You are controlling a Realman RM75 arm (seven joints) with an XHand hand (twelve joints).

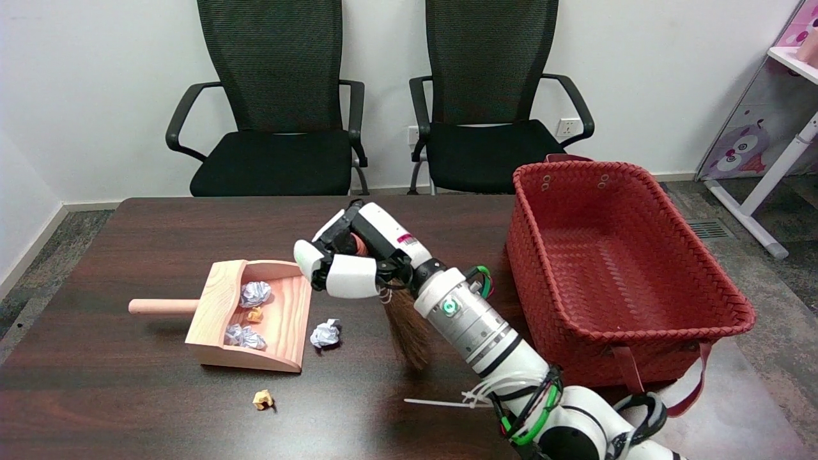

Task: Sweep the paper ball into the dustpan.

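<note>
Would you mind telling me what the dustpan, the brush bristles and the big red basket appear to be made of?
The dustpan looks like pale unfinished wood, with visible grain lines. The brush bristles below the right hand seem to be brown natural fibre, matte and fanned out. The red basket shows a woven pattern, probably plastic or leather-like strips with a slight sheen.

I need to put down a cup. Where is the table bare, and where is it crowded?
Bare: the dark wooden table behind the wooden dustpan, and its front left corner. Crowded: between dustpan and red woven basket, where the right hand holds a brown brush near a white paper ball.
</note>
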